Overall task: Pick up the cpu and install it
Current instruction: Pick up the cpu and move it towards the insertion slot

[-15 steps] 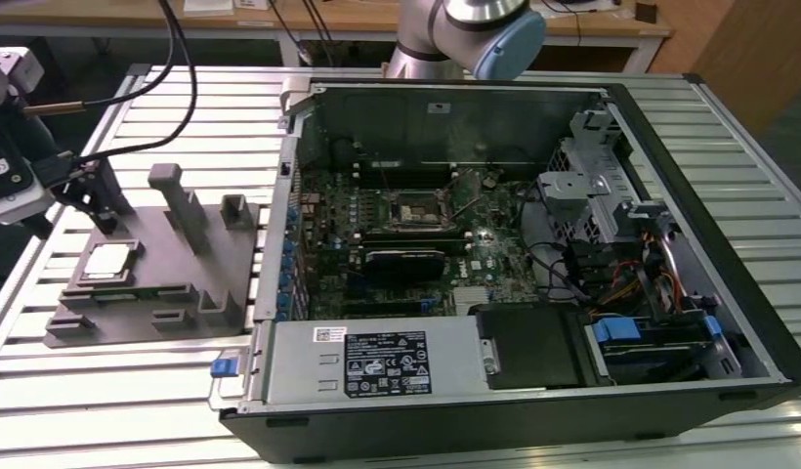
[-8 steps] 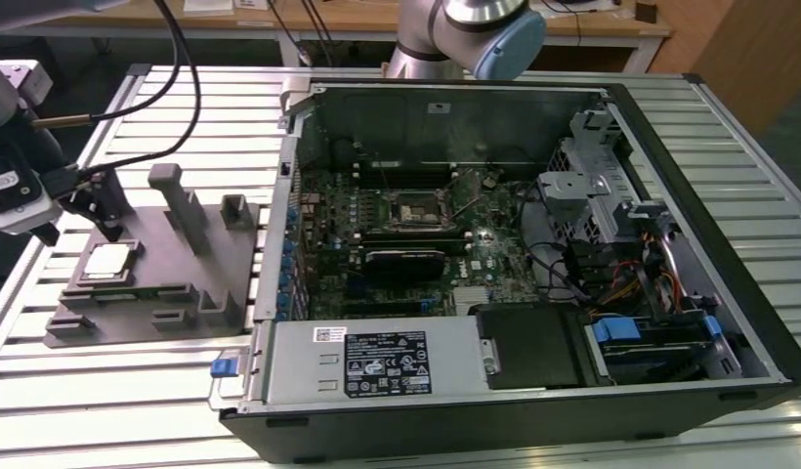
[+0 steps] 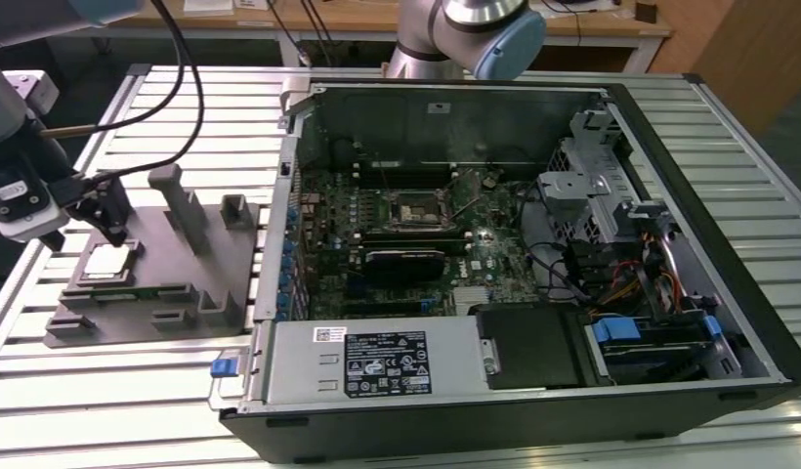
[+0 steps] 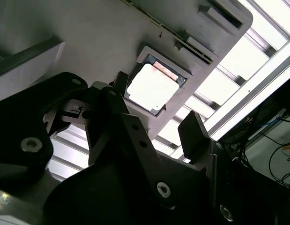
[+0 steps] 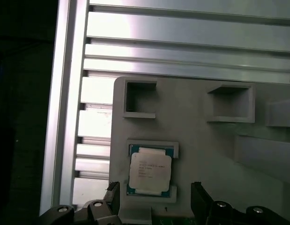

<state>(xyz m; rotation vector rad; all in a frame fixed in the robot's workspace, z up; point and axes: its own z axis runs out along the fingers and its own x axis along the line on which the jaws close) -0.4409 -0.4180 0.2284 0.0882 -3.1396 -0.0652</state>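
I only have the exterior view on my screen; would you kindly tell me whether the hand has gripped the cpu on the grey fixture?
Observer: Not yet. In the first wrist view the cpu lies flat in its pocket in the grey fixture, lid up.
Operator: Thank you. Is the hand above it open?
Observer: Yes, open. In the second wrist view its fingers stand wider apart than the cpu, which shows between them.
Operator: And is the cpu sitting square?
Observer: It looks so. In the first wrist view its edges run parallel to the pocket's frame, with a green rim showing around the lid.
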